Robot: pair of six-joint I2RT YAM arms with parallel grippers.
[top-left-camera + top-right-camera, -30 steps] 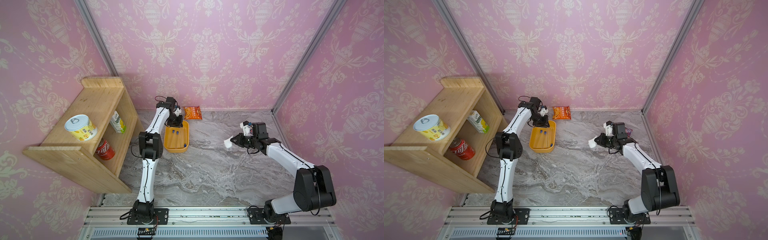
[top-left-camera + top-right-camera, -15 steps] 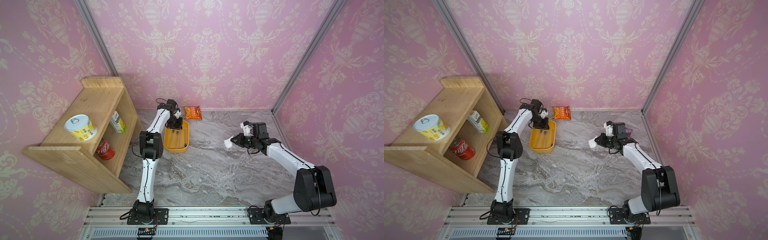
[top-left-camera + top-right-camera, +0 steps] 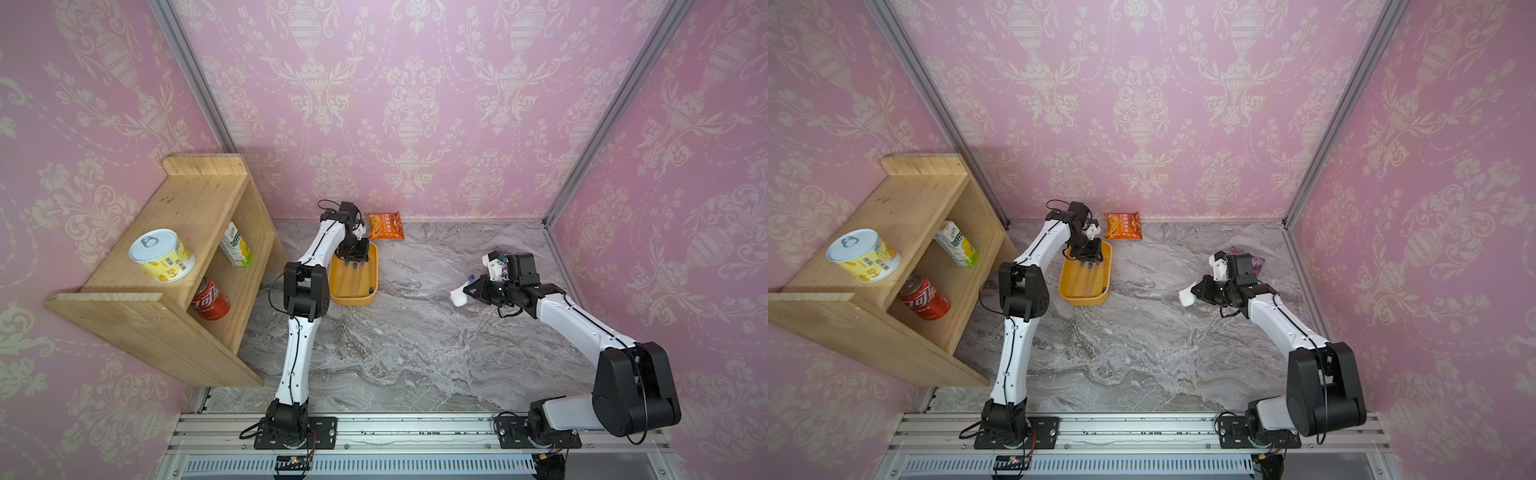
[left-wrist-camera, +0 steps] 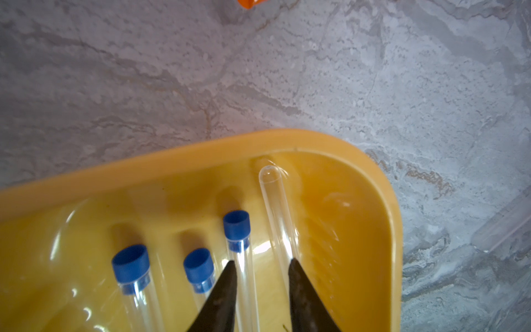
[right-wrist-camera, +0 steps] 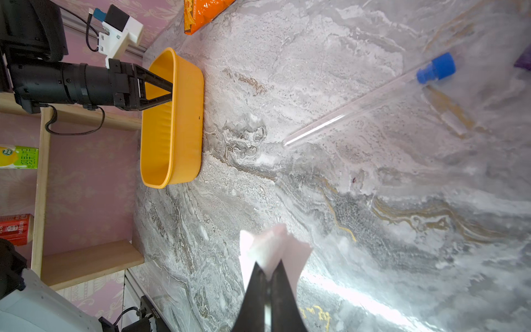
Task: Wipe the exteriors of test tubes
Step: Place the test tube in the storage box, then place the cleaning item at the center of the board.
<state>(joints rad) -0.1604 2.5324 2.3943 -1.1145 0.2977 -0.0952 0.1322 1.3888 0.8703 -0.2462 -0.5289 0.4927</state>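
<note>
Four test tubes (image 4: 275,207) lie side by side in the yellow tray (image 4: 201,161), and a fifth tube (image 5: 369,104) lies on the marble table (image 5: 230,86), well apart from it. The left gripper (image 4: 261,266) hangs in the tray with its jaws spread, one capped tube between the tips. The right gripper (image 5: 268,264), near the fifth tube, pinches a folded white wipe (image 5: 273,247)

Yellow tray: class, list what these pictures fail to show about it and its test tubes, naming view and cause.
- Left wrist view: the test tubes are cut off by the picture's edge; the left gripper covers part.
- Right wrist view: the yellow tray's wall hides the tubes inside.
- Both top views: tubes in the tray are too small to count.
</note>
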